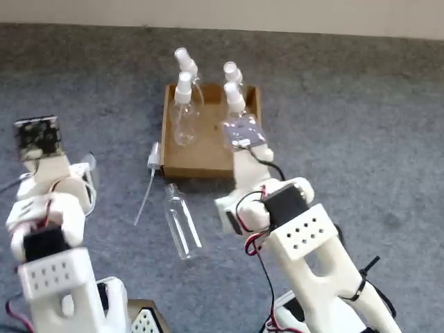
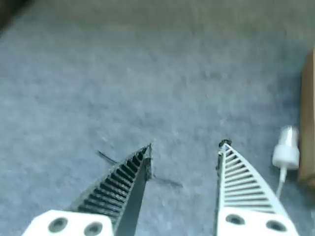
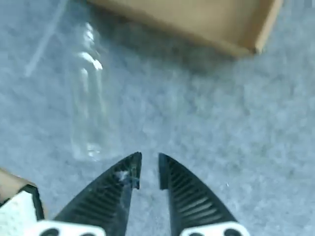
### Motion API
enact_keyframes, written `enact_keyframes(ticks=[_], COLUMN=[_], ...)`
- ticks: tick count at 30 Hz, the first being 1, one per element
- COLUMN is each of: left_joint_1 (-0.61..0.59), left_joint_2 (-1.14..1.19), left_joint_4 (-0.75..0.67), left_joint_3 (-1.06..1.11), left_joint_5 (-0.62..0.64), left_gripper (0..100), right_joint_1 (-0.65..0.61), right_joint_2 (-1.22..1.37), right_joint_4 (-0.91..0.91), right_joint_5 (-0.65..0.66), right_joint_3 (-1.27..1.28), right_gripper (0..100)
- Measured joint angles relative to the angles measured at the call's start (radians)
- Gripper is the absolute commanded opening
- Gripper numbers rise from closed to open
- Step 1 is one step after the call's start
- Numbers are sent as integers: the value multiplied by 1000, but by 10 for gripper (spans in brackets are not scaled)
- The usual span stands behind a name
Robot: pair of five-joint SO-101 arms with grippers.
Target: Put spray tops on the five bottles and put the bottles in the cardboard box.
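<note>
We see the last clear plastic bottle [image 1: 182, 223], uncapped, lying on the grey carpet [image 1: 361, 139] before the brown cardboard box's [image 1: 198, 168] front edge, neck towards the box. It is nearest our right gripper [image 3: 149, 156], which is barely parted and empty. The white spray top [image 1: 152, 158] lies by the box's front-left corner, near the left gripper [image 2: 187, 145], which is about half open and empty. Four capped bottles [image 1: 184, 114] stand inside the box.

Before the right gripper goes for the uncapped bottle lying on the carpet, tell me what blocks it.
Nothing visible blocks it: only bare carpet lies between the right gripper and the uncapped bottle.
</note>
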Motion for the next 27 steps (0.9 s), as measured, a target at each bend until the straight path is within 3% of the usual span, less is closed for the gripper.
enact_keyframes(ticks=[5, 10, 15, 21, 24, 27], left_joint_1=[-5, -83, -164, -255, -272, -272], left_joint_2=[169, 186, 190, 190, 190, 190], left_joint_4=[14, -11, -26, -63, -104, -133], left_joint_3=[-9, -9, -9, -9, -6, 21], left_joint_5=[0, -6, -126, -172, -172, -172], left_gripper=[204, 204, 204, 204, 204, 204], right_joint_1=[-130, -221, -325, -339, -339, -339], right_joint_2=[34, 261, 514, 712, 789, 818], right_joint_4=[-112, -198, -276, -347, -359, -359], right_joint_5=[-61, -100, -101, -101, -101, -144], right_joint_3=[-2, -3, -94, -209, -221, -221], right_gripper=[376, 387, 386, 385, 339, 171])
